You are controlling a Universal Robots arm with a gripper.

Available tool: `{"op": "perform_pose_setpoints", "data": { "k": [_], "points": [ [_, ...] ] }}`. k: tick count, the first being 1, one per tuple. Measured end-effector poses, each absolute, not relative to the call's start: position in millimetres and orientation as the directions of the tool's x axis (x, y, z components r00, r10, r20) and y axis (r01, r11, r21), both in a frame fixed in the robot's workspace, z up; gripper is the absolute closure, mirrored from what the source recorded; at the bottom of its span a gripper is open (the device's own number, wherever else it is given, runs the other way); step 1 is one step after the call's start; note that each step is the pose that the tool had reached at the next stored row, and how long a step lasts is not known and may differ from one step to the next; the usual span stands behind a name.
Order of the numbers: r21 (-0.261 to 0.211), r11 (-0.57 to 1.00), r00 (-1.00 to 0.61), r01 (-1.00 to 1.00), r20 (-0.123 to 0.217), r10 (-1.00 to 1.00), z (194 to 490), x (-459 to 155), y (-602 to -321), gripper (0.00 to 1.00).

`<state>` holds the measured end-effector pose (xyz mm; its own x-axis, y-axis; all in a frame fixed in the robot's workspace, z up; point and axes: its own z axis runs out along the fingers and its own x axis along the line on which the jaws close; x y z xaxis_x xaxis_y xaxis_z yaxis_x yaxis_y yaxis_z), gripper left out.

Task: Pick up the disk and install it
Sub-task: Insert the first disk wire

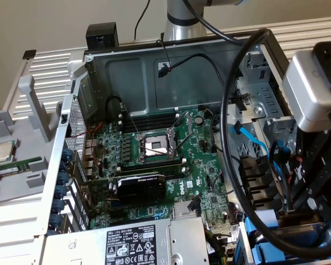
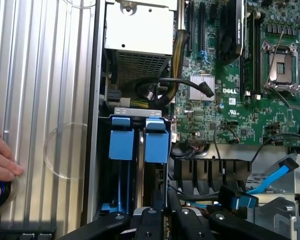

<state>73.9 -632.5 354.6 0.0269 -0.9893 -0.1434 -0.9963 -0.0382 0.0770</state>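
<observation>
At four o'clock from the processor socket (image 1: 154,145): we find the gripper (image 1: 304,211) hanging over the drive bay (image 2: 138,111), at the corner of the open computer case (image 1: 127,72).
Jaws: we see them drawn close together with only a narrow slot between them; we cannot tell whether they pinch anything.
Disk: the disk (image 2: 157,146) stands on edge in the bay, its blue carrier end turned toward the wrist camera.
Disk to jaws: it sits straight ahead of the jaws, in line with the slot between them; we cannot tell whether they touch.
Neighbour: the other blue-framed drive (image 2: 122,145) stands just beside the disk and parallel to it, with a thin silver edge between the two.
Power supply (image 1: 132,243): it lies at six o'clock from the socket, at nine o'clock from the gripper.
Blue cable (image 1: 251,141): it runs at three o'clock from the socket.
Hand: a person's hand (image 2: 2,162) rests on the ribbed metal table (image 2: 40,75) outside the case wall, well apart from the gripper.
</observation>
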Motion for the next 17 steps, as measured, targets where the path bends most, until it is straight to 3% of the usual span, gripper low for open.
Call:
{"op": "perform_pose_setpoints", "data": {
  "k": [17],
  "points": [
    [0.071,-0.035,0.024,-0.997,-0.143,-0.989,352.4,71.2,-632.4,0.84]
  ]
}}
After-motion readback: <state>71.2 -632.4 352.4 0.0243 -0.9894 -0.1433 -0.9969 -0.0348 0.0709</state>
